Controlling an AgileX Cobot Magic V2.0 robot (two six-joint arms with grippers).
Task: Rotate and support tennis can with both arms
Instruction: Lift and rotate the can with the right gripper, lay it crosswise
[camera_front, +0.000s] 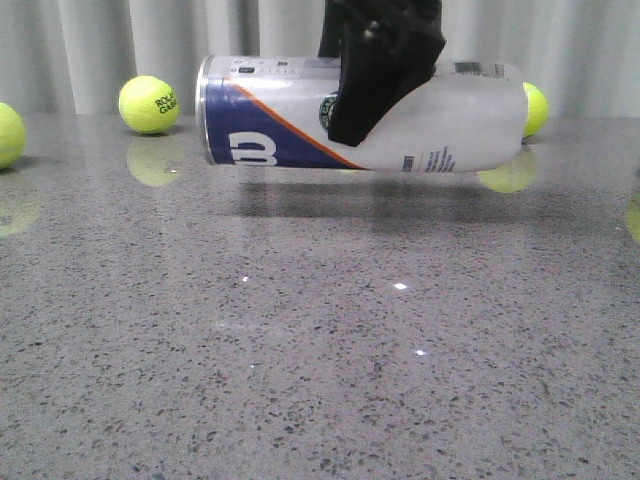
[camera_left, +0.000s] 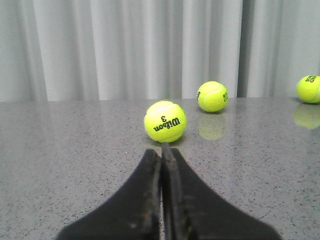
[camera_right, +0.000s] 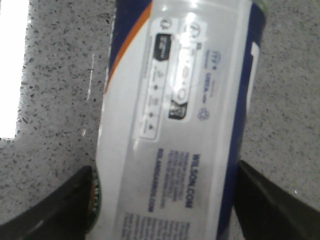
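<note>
Front view. One tennis can (camera_front: 365, 112), lying horizontal and held clear of the grey speckled table (camera_front: 320, 360); its shadow falls on the table beneath it. Metal rim points to 9 o'clock, the plain white end to 3 o'clock. Navy panel with the white logo and the orange stripe sit at the rim end. One dark claw, the right claw (camera_front: 385, 70), comes down from 12 o'clock and is clamped around the can near its middle, one finger crossing the label face. Tennis balls counted here: three. One ball (camera_front: 149, 104) at 9 o'clock of the rim, one (camera_front: 8, 135) cut by the frame edge further toward 9 o'clock, one (camera_front: 536, 108) half hidden behind the can's white end. The left arm does not show in this view.

Left wrist view. Left claw (camera_left: 162, 150): fingers pressed together, nothing between them, well above the table. Three balls counted: nearest ball (camera_left: 165, 121), printed "Wilson 3", just beyond the fingertips; second (camera_left: 212, 96) further back toward 1 o'clock; third (camera_left: 309, 89) at the frame edge. The can does not show here.

Right wrist view. Can label fills the frame: white panel with small print, which the front view cannot resolve. A dark finger (camera_right: 55, 207) on either side of the can, touching it. Table visible behind. No balls identifiable.
</note>
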